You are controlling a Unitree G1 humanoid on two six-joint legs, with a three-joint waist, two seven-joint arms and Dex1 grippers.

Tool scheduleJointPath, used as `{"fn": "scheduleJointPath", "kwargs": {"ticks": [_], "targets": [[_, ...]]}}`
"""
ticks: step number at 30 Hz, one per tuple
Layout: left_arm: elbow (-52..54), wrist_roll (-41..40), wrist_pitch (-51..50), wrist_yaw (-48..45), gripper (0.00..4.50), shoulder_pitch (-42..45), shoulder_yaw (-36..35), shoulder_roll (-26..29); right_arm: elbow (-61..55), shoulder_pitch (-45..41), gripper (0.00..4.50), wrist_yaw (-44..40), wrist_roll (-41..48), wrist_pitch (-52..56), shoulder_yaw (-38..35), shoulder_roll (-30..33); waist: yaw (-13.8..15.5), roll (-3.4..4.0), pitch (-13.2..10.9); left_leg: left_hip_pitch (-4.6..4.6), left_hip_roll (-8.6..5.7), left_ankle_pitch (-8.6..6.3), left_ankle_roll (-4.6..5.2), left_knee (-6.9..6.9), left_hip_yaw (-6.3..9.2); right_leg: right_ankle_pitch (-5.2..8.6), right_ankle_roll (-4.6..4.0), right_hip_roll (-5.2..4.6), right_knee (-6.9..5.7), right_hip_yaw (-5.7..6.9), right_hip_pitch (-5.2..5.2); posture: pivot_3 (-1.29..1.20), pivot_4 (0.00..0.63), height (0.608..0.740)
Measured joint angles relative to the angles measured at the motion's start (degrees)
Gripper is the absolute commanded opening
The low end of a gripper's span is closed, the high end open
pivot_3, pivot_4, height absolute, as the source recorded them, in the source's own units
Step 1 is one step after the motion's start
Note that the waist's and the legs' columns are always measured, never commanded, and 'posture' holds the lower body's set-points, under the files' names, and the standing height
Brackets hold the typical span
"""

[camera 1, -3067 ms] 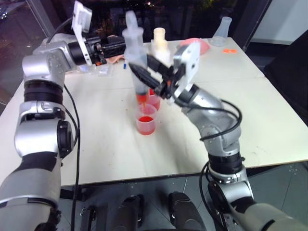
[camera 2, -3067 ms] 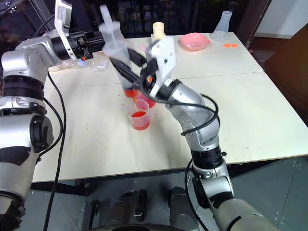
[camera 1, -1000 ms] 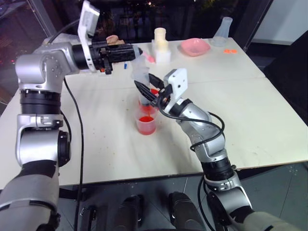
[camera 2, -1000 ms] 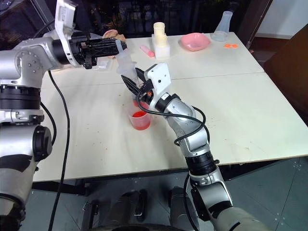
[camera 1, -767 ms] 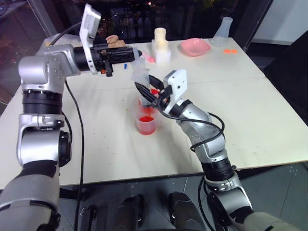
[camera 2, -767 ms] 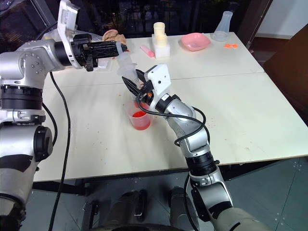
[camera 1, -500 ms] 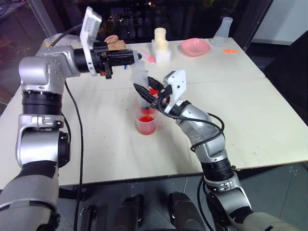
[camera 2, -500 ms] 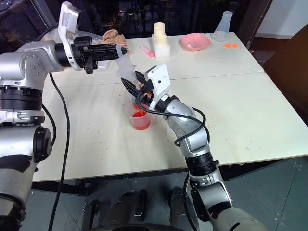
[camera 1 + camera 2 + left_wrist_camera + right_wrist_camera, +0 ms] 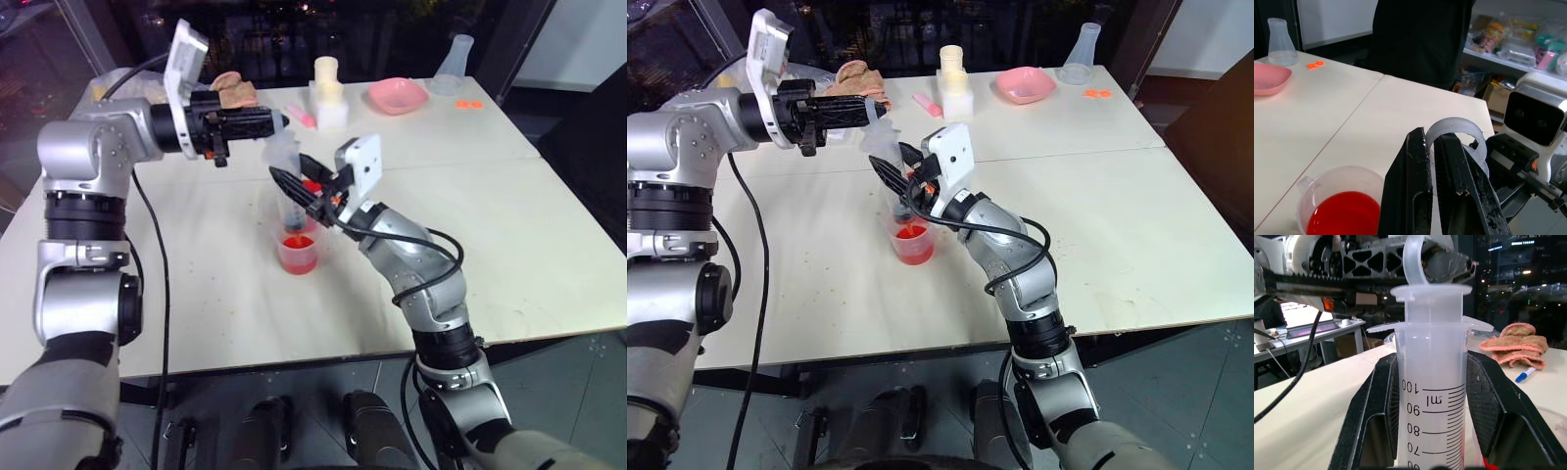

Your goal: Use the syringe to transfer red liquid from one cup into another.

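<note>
The left gripper (image 9: 277,120) reaches level across the cream-white desk (image 9: 549,225) from the nine o'clock side, its jaws clenched on the white ring at the top of the plunger. Just below it, the large clear plastic syringe with printed graduation marks (image 9: 289,181) stands nearly upright, the plunger pushed most of the way in. Its tip dips into a small clear plastic cup holding translucent red liquid (image 9: 298,241), which sits near the desk's centre. A second clear cup of red liquid (image 9: 1344,213) stands just behind it, toward twelve o'clock. The right gripper (image 9: 904,188) comes in from the four o'clock side, its black jaws grasping the syringe barrel on both flanks, below the finger flange. Further back, toward twelve and one o'clock, lie a crumpled tan cloth (image 9: 858,72), a white block-shaped bottle (image 9: 327,90), a pink shallow bowl (image 9: 397,94) and a clear conical flask (image 9: 453,61).
</note>
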State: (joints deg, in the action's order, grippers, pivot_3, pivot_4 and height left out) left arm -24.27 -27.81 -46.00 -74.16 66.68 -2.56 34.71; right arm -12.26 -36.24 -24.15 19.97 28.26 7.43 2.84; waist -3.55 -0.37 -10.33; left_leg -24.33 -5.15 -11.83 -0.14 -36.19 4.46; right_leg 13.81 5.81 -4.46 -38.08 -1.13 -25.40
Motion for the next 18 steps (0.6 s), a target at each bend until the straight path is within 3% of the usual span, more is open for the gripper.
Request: {"fn": "scheduleJointPath", "kwargs": {"ticks": [14, 18], "targets": [[2.12, -0.41, -2.41, 1.62, 0.02, -0.75, -0.99, -0.27, -1.56, -0.90, 1.38, 1.22, 2.22, 3.69, -0.86, 0.00, 0.08, 0.00, 0.00, 0.00, 0.00, 0.00, 0.00, 0.00, 0.00, 0.00, 0.00, -0.02, 0.01, 0.00, 0.00, 0.00, 0.150, 0.740], [2.02, -1.11, -3.32, 2.13, 1.29, -0.42, -1.29, -0.99, -1.56, -0.90, 1.38, 1.76, 2.48, 3.85, -1.25, 0.00, 0.22, 0.00, 0.00, 0.00, 0.00, 0.00, 0.00, -0.01, 0.00, 0.00, 0.00, -0.02, 0.01, 0.00, 0.01, 0.00, 0.150, 0.740]]}}
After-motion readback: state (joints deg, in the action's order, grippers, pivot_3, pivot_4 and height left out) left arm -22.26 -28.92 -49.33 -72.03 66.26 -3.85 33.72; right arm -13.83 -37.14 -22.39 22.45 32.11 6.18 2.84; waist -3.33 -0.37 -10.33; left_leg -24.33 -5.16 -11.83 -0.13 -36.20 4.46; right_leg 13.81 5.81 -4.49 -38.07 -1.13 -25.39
